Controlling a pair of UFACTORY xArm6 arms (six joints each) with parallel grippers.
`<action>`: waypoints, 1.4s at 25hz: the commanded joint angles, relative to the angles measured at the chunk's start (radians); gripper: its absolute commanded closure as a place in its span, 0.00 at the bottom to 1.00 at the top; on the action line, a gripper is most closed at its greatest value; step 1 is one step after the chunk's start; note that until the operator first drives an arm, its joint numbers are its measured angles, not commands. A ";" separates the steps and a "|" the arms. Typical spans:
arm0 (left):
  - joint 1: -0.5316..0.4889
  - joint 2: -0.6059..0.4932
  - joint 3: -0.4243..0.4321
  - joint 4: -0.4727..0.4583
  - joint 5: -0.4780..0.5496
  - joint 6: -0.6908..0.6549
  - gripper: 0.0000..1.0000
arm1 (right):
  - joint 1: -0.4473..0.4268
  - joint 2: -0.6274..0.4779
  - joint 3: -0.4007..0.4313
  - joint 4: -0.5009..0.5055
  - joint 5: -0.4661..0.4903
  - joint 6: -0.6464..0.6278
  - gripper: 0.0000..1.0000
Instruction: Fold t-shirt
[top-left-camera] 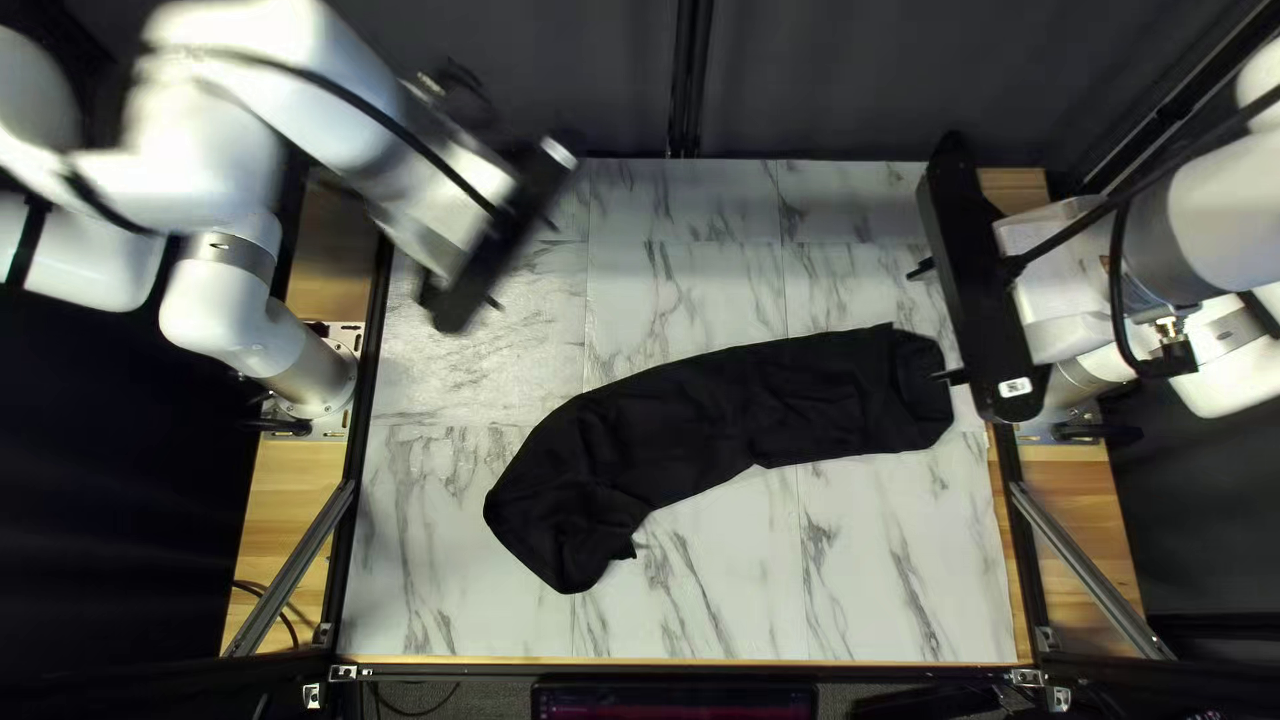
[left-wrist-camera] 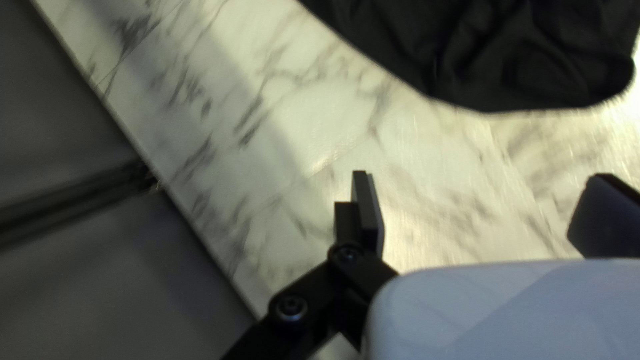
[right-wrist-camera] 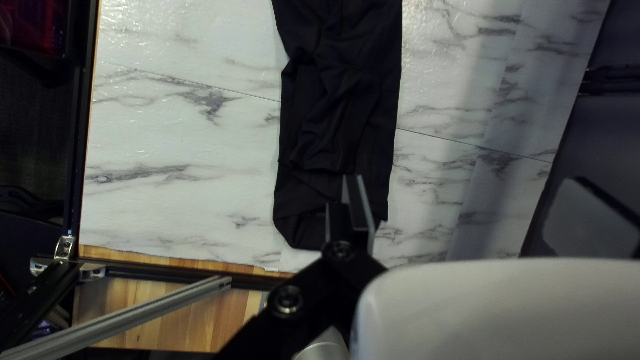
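My left gripper [top-left-camera: 523, 264] hangs above the table's far left part, away from the cloth; my right gripper [top-left-camera: 928, 326] is at the right end of the cloth. The black t-shirt [top-left-camera: 720, 414] lies as a long, bent, rumpled strip, its wider left end curving toward the near edge. In the left wrist view, my left gripper [left-wrist-camera: 485, 208] is open over bare tabletop, with the t-shirt [left-wrist-camera: 493, 60] ahead of it. In the right wrist view, my right gripper [right-wrist-camera: 470, 210] is open and empty; one finger overlaps the end of the t-shirt [right-wrist-camera: 340, 127], which stretches away ahead.
The marbled tabletop [top-left-camera: 454, 534] shows on both sides of the cloth. A dark curtain [top-left-camera: 827, 80] hangs behind its far edge. Metal frame bars [top-left-camera: 1094, 574] run along the table's sides, and a screen [top-left-camera: 674, 700] stands beyond the near edge.
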 commanded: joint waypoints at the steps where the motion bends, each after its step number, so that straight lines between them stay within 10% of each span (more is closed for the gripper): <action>1: -0.116 0.174 0.058 0.065 -0.157 -0.174 0.00 | 0.000 0.000 0.000 0.000 0.000 0.000 0.00; 6: -0.236 0.377 -0.024 0.218 -0.021 -0.393 0.00 | 0.000 0.000 0.000 0.000 0.000 0.000 0.00; 26: -0.348 0.668 -0.143 0.282 0.024 -0.446 0.00 | 0.000 0.000 0.000 0.000 0.000 0.000 0.00; 35: -0.337 0.684 -0.036 0.417 -0.088 -0.498 0.00 | 0.000 0.000 0.000 0.000 0.000 0.000 0.00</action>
